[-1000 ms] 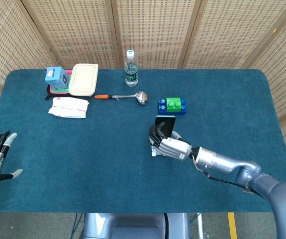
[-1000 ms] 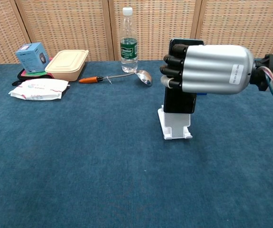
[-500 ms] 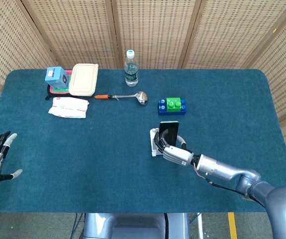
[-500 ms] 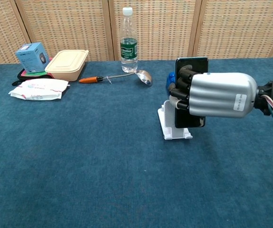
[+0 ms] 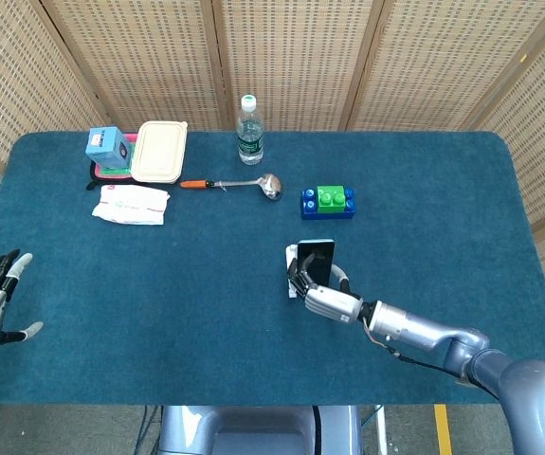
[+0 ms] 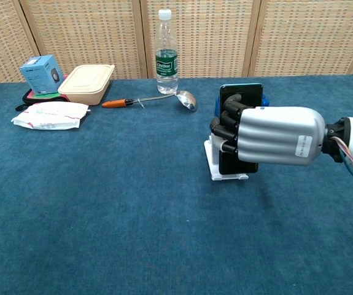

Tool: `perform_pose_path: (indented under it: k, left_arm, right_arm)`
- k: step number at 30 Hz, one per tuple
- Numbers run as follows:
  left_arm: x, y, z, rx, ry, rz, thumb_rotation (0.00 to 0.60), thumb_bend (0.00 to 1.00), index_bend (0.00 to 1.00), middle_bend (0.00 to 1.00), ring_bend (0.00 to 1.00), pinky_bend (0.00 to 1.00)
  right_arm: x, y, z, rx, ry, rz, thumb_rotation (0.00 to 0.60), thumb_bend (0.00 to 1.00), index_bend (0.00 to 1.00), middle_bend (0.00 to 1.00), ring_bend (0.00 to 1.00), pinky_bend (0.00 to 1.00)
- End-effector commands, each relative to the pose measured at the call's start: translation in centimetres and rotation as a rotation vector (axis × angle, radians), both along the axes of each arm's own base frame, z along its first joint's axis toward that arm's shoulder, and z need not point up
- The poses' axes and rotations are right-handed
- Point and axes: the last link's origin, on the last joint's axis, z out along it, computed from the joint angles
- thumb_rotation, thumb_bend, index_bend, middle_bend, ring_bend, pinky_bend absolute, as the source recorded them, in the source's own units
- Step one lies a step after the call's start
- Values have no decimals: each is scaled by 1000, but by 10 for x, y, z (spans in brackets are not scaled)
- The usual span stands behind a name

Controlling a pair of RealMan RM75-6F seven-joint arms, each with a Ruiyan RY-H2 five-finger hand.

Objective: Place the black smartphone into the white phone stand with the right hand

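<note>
One blue-green block (image 5: 328, 201) behind stand (image 6: 213, 161)

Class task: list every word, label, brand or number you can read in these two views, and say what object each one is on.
None can be read.
Water bottle: green label, print blurred.
Blue box: printing too small.
White packet: pink markings, illegible.
Right hand: white sticker near the wrist, text too small.

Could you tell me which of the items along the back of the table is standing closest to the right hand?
The blue and green toy blocks, just behind the right hand; the ladle, water bottle and lunch box lie further left.
</note>
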Motion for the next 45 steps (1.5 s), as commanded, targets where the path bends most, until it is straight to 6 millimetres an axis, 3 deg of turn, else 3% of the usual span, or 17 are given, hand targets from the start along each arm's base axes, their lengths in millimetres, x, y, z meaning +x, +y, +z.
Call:
perform_pose_path:
  k: [1, 7, 9, 12, 14, 15, 17, 19, 26, 31, 35, 36, 41, 43, 45]
  left_arm:
    - [0, 0, 0, 0, -1, 1, 600, 0, 0, 0, 0, 0]
    - [0, 0, 0, -2, -1, -1, 600, 0, 0, 0, 0, 0]
    - [0, 0, 1, -1, -2, 2, 600, 0, 0, 0, 0, 0]
    - [0, 1, 1, 1, -4, 2, 600, 0, 0, 0, 0, 0]
    - [0, 1, 1, 1, -4, 2, 600, 0, 0, 0, 0, 0]
    - [0, 1, 1, 0, -4, 2, 600, 0, 0, 0, 0, 0]
    - [0, 1, 1, 0, -5, 4, 600, 0, 0, 0, 0, 0]
    - [-1, 1, 2, 1, -5, 4, 600, 0, 0, 0, 0, 0]
    - [-1, 0, 2, -1, -7, 2, 600, 0, 0, 0, 0, 0]
    - [-1, 0, 3, 2, -11, 0, 600, 0, 0, 0, 0, 0]
    - [0, -1, 4, 5, -16, -4, 600, 0, 0, 0, 0, 0]
    - [0, -2, 5, 8, -18, -7, 600, 0, 0, 0, 0, 0]
    - [0, -4, 7, 15, -24, -15, 600, 0, 0, 0, 0, 0]
    - [1, -5, 9, 21, -28, -20, 600, 0, 0, 0, 0, 0]
    - [1, -7, 11, 28, -35, -29, 600, 0, 0, 0, 0, 0]
  right_arm:
    - [1, 0, -1, 1, -4, -6, 600, 653, 561, 489, 431, 399]
    - [3, 2, -5, 13, 0, -4, 600, 648, 560, 485, 429, 396]
    - [4, 3, -7, 18, -4, -4, 600, 642, 514, 447, 409, 375]
    - [2, 2, -8, 15, -13, -63, 600, 572, 241, 204, 237, 249]
    - [3, 3, -8, 9, -23, -79, 600, 417, 42, 28, 61, 153]
    - [3, 3, -8, 6, -31, -90, 600, 361, 14, 6, 27, 134]
    - [5, 5, -7, 1, -46, -102, 600, 241, 0, 0, 0, 88]
    - [7, 6, -6, -7, -61, -105, 600, 196, 0, 0, 0, 60]
    - [12, 14, 5, -16, -122, -100, 600, 156, 0, 0, 0, 3]
    - [10, 18, 35, -42, -210, -112, 600, 156, 0, 0, 0, 0]
    - [-3, 23, 73, -80, -328, -175, 600, 156, 0, 0, 0, 0]
    - [-15, 27, 94, -101, -402, -228, 600, 156, 0, 0, 0, 0]
    - [-45, 40, 133, -127, -569, -389, 600, 147, 0, 0, 0, 0]
    - [-63, 51, 150, -115, -707, -522, 600, 86, 0, 0, 0, 0]
    - [-91, 70, 167, -81, -977, -723, 600, 18, 0, 0, 0, 0]
